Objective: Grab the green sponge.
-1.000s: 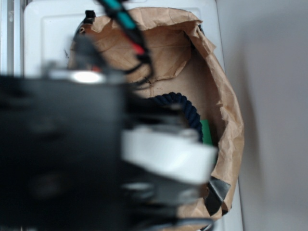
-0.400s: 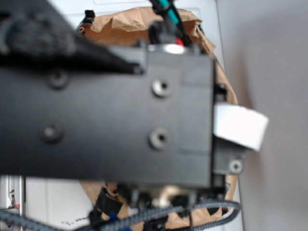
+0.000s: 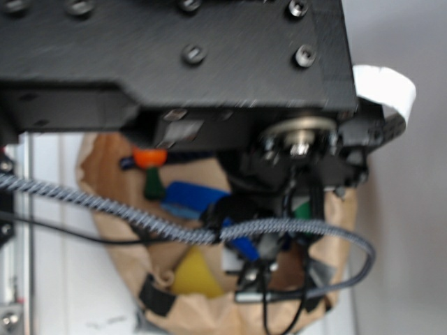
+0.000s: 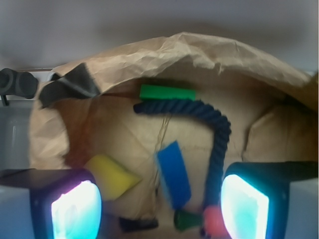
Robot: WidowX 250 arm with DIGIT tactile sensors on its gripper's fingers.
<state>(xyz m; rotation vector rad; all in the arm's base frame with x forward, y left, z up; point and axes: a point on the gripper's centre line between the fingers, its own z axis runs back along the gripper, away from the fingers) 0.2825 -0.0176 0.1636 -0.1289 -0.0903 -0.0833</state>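
While the arm is swinging up across the exterior view, the pincer (image 4: 159, 199) is hanging released, well short of the green sponge (image 4: 167, 92).

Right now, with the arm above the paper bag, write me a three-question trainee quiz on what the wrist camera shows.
1. True or false: the green sponge lies at the far side of the paper bag, just beyond the dark blue rope.
2. Which item lies nearest the middle of the bag floor? A) yellow sponge B) blue sponge C) green sponge
3. Fill in: the gripper fingers are spread ____, holding nothing.

Key: 1 true; 2 B; 3 open (apart).
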